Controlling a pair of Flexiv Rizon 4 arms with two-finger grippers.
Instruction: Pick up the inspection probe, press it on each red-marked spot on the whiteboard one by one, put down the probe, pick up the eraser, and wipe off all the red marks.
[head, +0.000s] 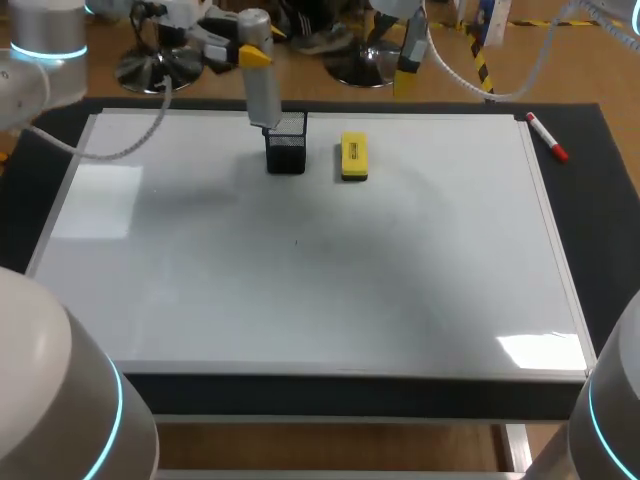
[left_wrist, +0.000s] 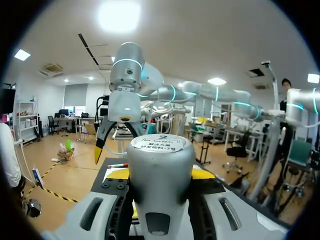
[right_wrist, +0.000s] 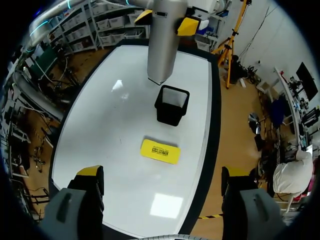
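My left gripper is shut on the grey cylindrical probe, held upright with its lower end just over the black mesh holder at the back of the whiteboard. In the left wrist view the probe fills the gap between the yellow tips of that gripper. The yellow eraser lies flat to the right of the holder. My right gripper hangs open high above the eraser, empty, with the holder and probe ahead of it. No red marks show on the board.
A red-capped marker lies on the black table edge beyond the board's back right corner. My right gripper is above the board's back edge, right of the eraser. The board is bare apart from holder and eraser.
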